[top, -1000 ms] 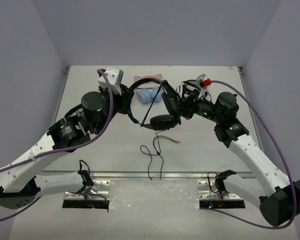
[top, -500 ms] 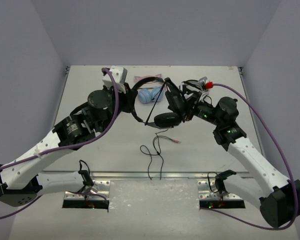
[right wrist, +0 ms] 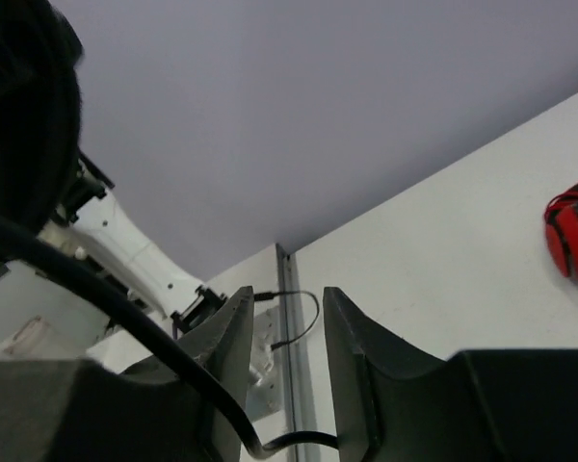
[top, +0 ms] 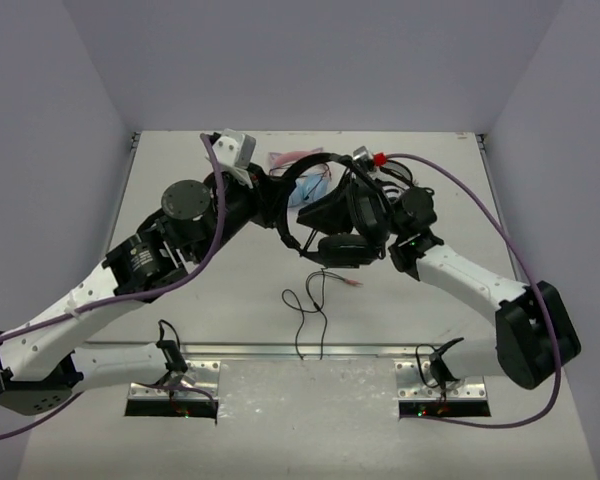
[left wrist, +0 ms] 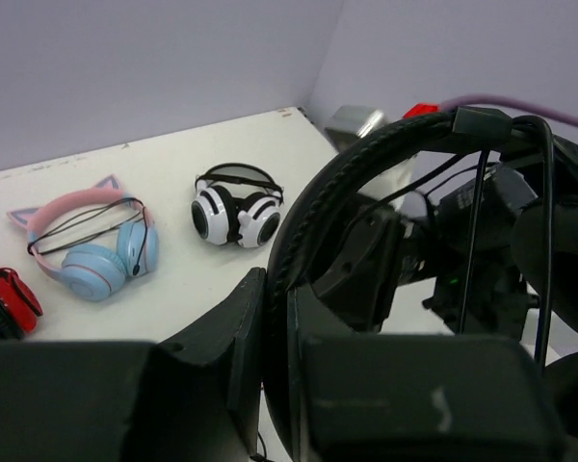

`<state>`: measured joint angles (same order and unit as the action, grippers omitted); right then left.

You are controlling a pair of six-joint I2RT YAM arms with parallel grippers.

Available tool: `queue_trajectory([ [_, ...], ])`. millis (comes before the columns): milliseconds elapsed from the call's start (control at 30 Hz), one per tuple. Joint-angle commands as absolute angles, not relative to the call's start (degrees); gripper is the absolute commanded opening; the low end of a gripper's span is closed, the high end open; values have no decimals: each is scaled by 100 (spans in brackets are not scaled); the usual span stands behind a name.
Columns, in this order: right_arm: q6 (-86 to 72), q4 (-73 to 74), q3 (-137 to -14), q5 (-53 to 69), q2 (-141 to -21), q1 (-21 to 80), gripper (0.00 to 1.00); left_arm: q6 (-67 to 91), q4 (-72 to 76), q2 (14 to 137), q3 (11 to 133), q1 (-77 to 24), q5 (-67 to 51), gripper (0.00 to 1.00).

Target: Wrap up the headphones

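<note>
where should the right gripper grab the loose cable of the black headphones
Probably on the stretch near the ear cups, coming from the right with the jaws set across the strand. That stretch of cable hangs well above the table, close to the right gripper's fingers and apart from the loops below it. The left gripper clamps the headband.

We see soft, even light falling from overhead in the top view. The table [top: 230, 290] reads bright and matte, and only faint, blurred shadows lie beneath the left arm [top: 130, 270].

In the left wrist view the left gripper [left wrist: 275, 322] is a dark, unfocused mass. The headband of the headphones [left wrist: 337, 183] just beyond its fingers is soft too, while the white-and-black pair [left wrist: 212, 218] farther off is sharper.

In the right wrist view the right gripper [right wrist: 287, 322] is underexposed, nearly a silhouette against the pale wall [right wrist: 318, 115], and the cable [right wrist: 106, 294] beside it is blurred.
</note>
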<state>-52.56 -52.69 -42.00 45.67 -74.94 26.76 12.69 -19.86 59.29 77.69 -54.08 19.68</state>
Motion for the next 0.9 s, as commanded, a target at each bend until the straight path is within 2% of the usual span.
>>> queue_trajectory([
  [0, -5162, -5751, -4683, 4529, -7795, 3233, 37, 1564, -1248, 5774, 8155, -5423, 1924, 0],
  [100, -5281, -5878, -4808, 4299, -8199, 3331, 27, 1713, -1406, 5915, 8419, -5423, 2571, 0],
  [367, -5326, -6608, -3957, 4157, -8657, 3805, 28, 1986, -1714, 6293, 9351, -5423, 4796, 0],
  [600, -5826, -7759, -3639, 4166, -9009, 4359, 16, 1943, -1819, 6845, 10001, -5414, 5721, 0],
  [733, -6240, -8700, -3034, 4043, -8983, 4648, 17, 1494, -2397, 7583, 10852, -5230, 6099, 0],
  [833, -6223, -8868, -2743, 3947, -8807, 4868, 8, 2054, -3399, 8216, 11732, -4519, 5530, 0],
  [867, -6162, -8703, -2681, 3877, -8728, 4921, 1, 2144, -3523, 8400, 11925, -4378, 5467, 0],
])
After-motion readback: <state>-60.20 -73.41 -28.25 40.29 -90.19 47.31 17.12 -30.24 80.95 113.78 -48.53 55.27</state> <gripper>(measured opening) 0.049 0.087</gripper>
